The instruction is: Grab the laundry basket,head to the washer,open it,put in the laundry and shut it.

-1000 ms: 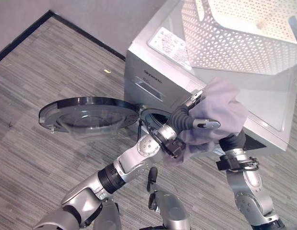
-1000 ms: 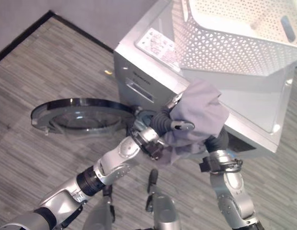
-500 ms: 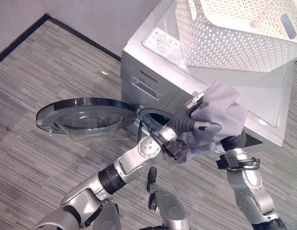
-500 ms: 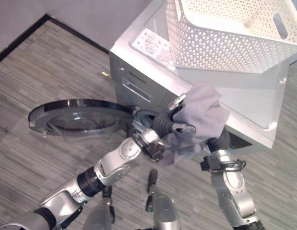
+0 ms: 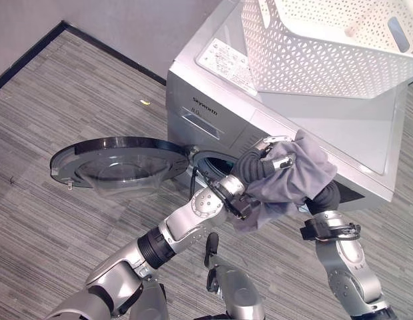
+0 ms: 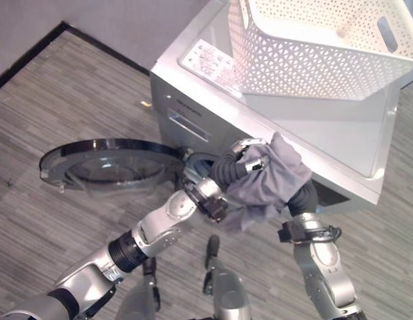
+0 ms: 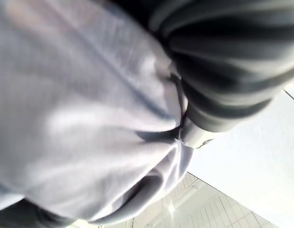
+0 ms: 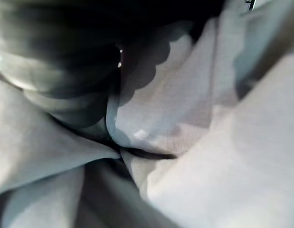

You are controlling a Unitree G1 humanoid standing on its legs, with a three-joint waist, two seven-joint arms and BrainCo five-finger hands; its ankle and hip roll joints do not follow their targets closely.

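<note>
Your washer [image 5: 306, 127] stands at about 1 o'clock, a silver box angled across the striped floor [image 5: 53, 100], with the white perforated laundry basket [image 5: 326, 47] sitting on its top toward the far side. The round dark door [image 5: 116, 160] lies swung wide to 9 o'clock, nearly flat, and the drum opening [image 5: 216, 163] shows just beside its hinge, at the washer's front face. Directly in front of that face, at the centre, you have the grey laundry [image 5: 293, 183] bundled between both hands: it hangs just right of the opening, against the washer front, not inside the drum. Your left hand [image 5: 273, 160] curls over the top of the bundle, fingers clamped into the cloth. Your right hand [image 6: 301, 197] comes up from 5 o'clock and is buried under the cloth, so you cannot tell how its fingers stand. Open floor lies at 7 to 10 o'clock beyond the door; a small yellow scrap [image 5: 146, 102] lies on it near the washer's left corner.
</note>
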